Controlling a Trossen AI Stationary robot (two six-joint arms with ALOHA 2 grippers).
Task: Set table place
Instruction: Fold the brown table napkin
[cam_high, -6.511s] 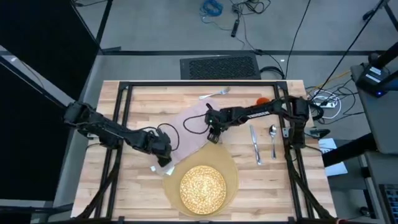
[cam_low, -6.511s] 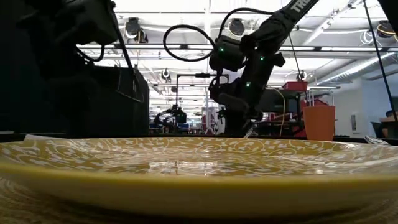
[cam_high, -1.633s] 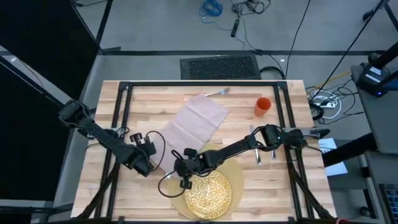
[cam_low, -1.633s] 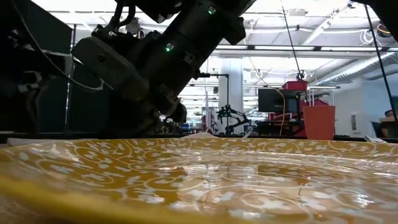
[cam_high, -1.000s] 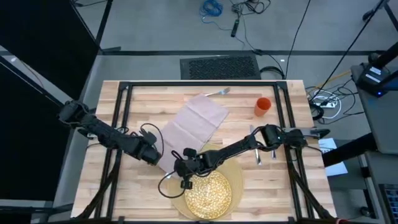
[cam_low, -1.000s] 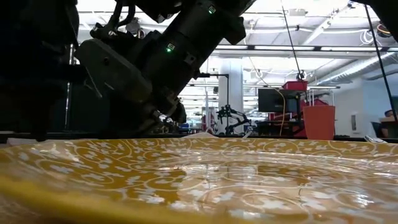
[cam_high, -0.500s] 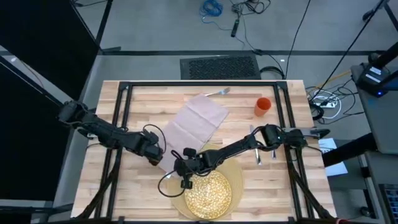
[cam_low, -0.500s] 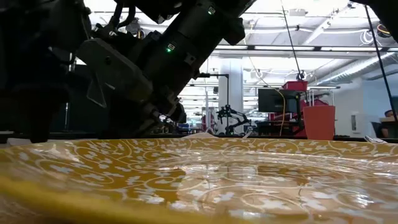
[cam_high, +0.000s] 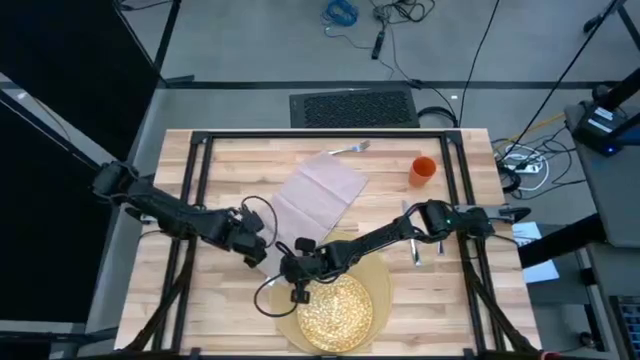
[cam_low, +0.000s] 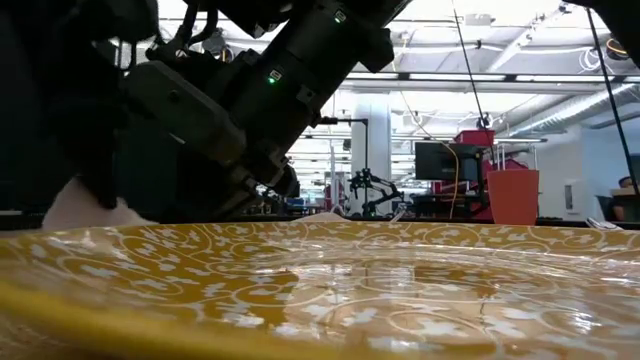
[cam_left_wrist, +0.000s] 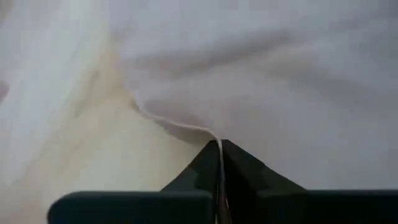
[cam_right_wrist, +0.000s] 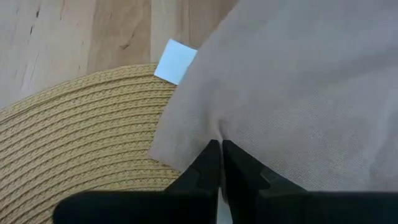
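Note:
The beige napkin lies slantwise on the table, its near end reaching over the tan placemat. The yellow plate sits on the placemat. My left gripper is shut on the napkin's near-left edge. My right gripper is shut on the napkin's near end above the placemat's rim. The orange cup stands at the far right, and the fork lies near the far edge. The knife lies to the right, partly under my right arm. My left gripper pinches the napkin's thin edge between its two shut fingers. The cloth rises there in a small fold above the table. One layer or several, I cannot tell. My right gripper pinches the napkin close to its near corner between its shut fingers, coming from above. The cloth around the fingers lies on the placemat, slack.
A small light-blue tag lies at the napkin's edge by the placemat. The black frame runs along the table's sides. Bare wood shows at the near left and near right.
My left gripper has slid a little toward the table's right edge, onto the napkin's near-left edge. In the low view a pale hump of cloth now stands up at the left where none showed before. My right gripper has kept still.

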